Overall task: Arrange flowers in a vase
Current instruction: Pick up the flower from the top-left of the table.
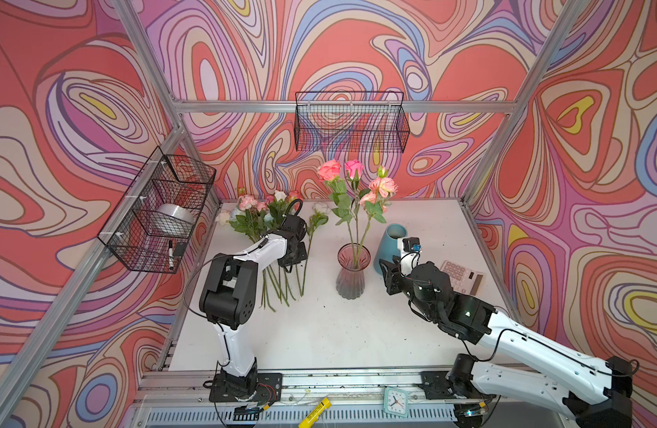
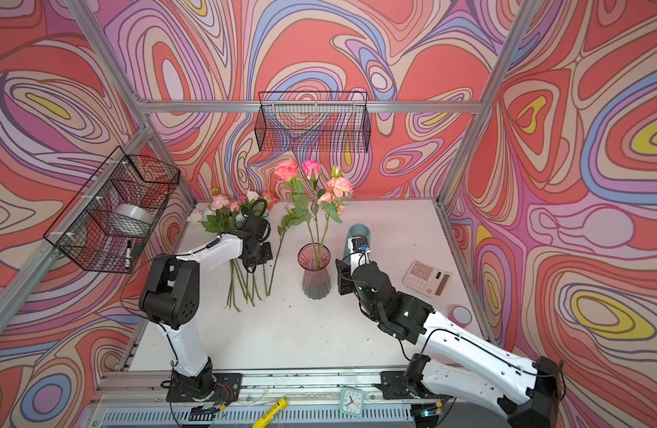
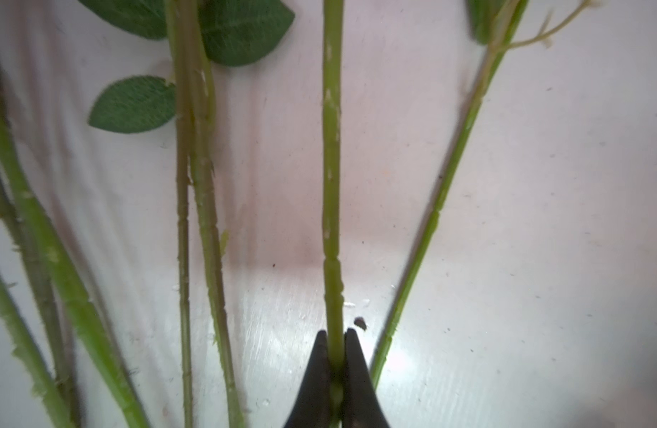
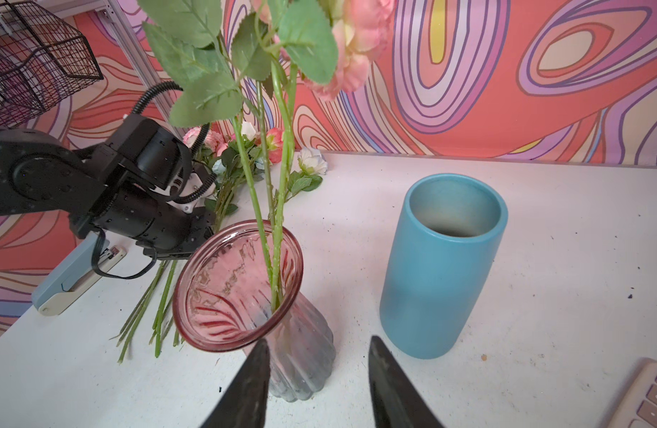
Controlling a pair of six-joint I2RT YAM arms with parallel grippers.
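The left pincer is clamped on one stem among the flowers lying near the desk's far left corner, apparently to lift it alone. The right pincer, open and empty, stands beside the vase mid-desk, likely to steady it.
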